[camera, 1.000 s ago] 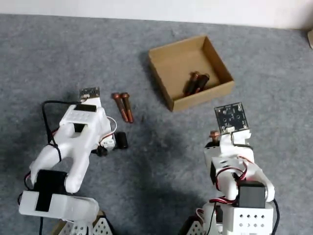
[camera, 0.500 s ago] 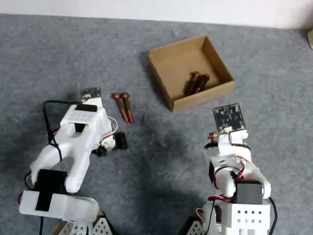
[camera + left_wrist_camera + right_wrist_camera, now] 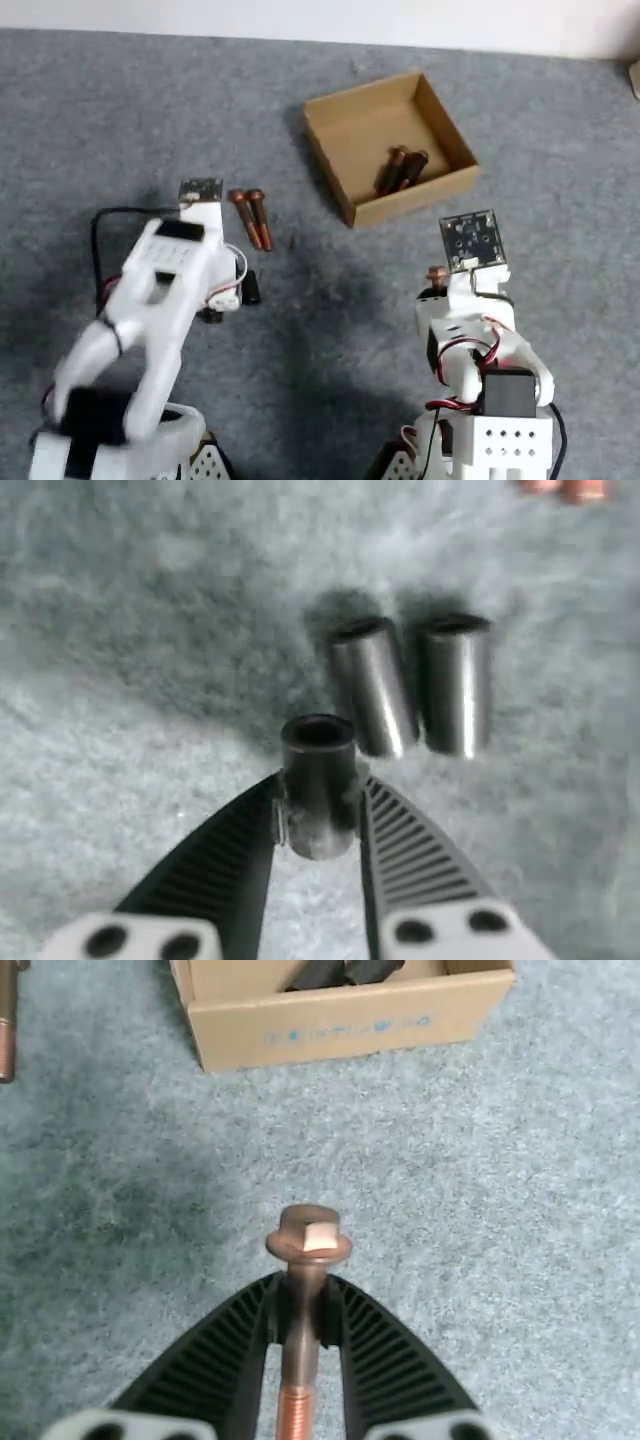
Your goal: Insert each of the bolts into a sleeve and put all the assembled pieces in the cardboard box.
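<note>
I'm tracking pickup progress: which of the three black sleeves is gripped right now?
The sleeve clamped in the left gripper. The other two sleeves lie loose, side by side, on the grey carpet beyond it.

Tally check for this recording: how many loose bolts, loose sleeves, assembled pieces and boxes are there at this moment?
Loose bolts: 3, two on the carpet, one in the right hand
Loose sleeves: 3, two lying, one in the left hand
Assembled pieces: 2
Cardboard box: 1
Total: 9
</note>
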